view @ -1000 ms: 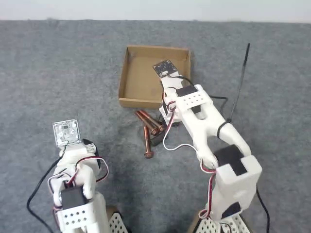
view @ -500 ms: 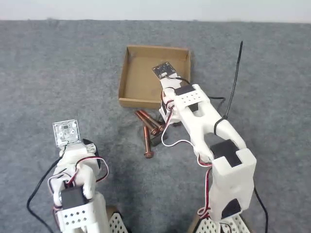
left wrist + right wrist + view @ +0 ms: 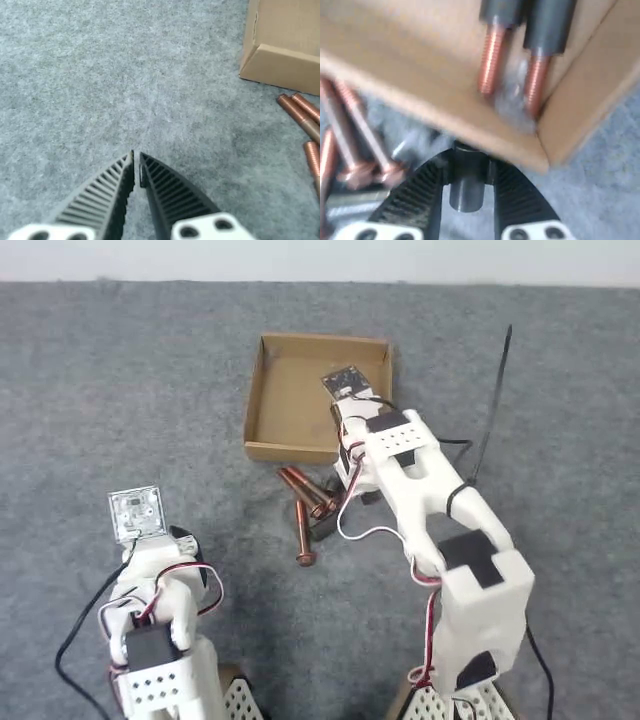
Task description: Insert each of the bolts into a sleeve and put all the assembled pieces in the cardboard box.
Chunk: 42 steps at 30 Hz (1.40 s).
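**Grey carpet counter: two arms, loose bolts, one box**

Grey carpet counter [image 3: 150, 390] carries every item listed.

1. Left arm [image 3: 150, 640]. It stands nearest, at the near left corner, well apart from the box. The left jaws are drawn to a thin slit with nothing between them, over bare carpet.

2. Bolts [image 3: 303, 530]. Three copper bolts lie loose on the carpet between the arm bases and the box. Two lie side by side just before the box's near wall. The third lies nearer, with its head toward the arms.

3. Right arm [image 3: 440, 510]. It is stretched from the near right corner up to the box's near wall. The right jaws are clamped on a dark sleeve [image 3: 466, 187]. The sleeve is held just outside the box at a near corner, close beside the heads of the loose bolts.

4. Cardboard box [image 3: 295, 400]. This is the farthest item, and it is open-topped. Two assembled pieces [image 3: 547, 30] lie side by side inside, against that same corner. Each is a copper bolt in a dark sleeve.
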Available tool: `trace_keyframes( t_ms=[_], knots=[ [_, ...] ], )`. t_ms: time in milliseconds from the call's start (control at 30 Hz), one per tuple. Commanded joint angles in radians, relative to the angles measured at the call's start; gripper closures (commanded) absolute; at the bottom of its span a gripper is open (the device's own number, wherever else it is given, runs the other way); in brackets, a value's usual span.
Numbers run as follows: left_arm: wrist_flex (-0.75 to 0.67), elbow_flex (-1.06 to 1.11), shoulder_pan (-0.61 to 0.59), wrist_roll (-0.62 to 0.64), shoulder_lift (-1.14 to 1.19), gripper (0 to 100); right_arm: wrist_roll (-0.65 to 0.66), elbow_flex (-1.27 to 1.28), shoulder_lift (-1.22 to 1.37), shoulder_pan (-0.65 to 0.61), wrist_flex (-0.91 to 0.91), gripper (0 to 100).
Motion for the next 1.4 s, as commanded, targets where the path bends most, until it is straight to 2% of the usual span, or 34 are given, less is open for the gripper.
trace_keyframes(
  t_ms=[0,467,600,1000,1367],
  knots=[
    [-0.011,-0.008,-0.003,-0.011,-0.014,99,0.009,-0.037,-0.173,0.013,0.105,99.2],
    [-0.011,-0.008,-0.003,-0.011,-0.014,99,0.011,-0.037,-0.315,0.019,0.636,99.2],
    [-0.011,-0.008,-0.003,-0.011,-0.014,99,0.014,-0.021,-0.318,0.028,0.719,99.2],
    [-0.011,-0.008,-0.003,-0.011,-0.014,99,0.02,0.293,-0.479,0.111,0.535,99.2],
    [-0.009,-0.008,-0.003,-0.011,-0.014,99,0.018,0.397,-0.498,0.245,0.16,99.2]
  ],
)
